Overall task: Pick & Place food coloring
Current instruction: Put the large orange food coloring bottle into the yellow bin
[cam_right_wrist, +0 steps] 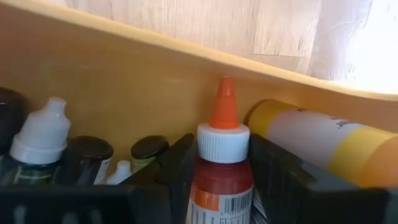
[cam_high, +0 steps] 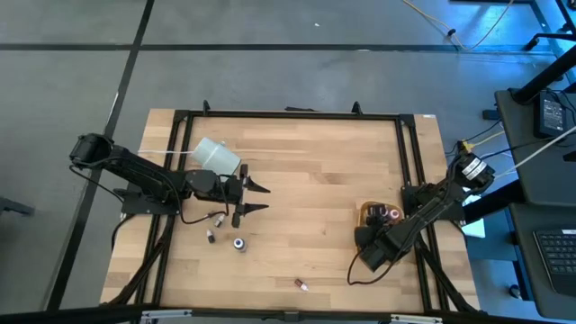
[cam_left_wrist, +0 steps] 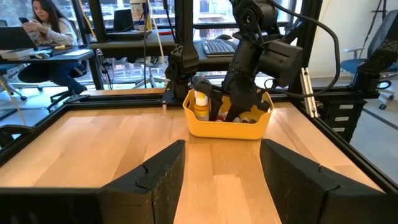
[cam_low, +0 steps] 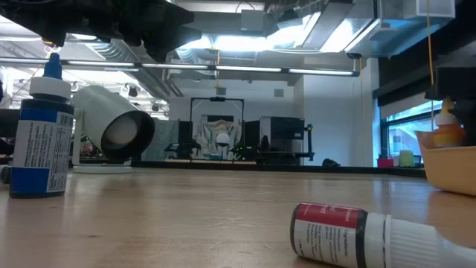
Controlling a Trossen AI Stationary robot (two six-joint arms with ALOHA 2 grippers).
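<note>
Orange-capped red food coloring bottle (cam_right_wrist: 221, 168) stands inside the tan tray (cam_right_wrist: 124, 74), between the right claw's (cam_right_wrist: 221, 171) fingers, which flank it closely. Left claw (cam_high: 256, 198) hovers half open above the worktop (cam_high: 315, 180).

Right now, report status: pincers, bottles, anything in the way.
Right pincer down in the yellow tray, fingers either side of an orange-tipped red bottle. Left pincer open, waiting mid-table. Loose bottles: blue upright, red lying. White lamp standing nearby.
</note>
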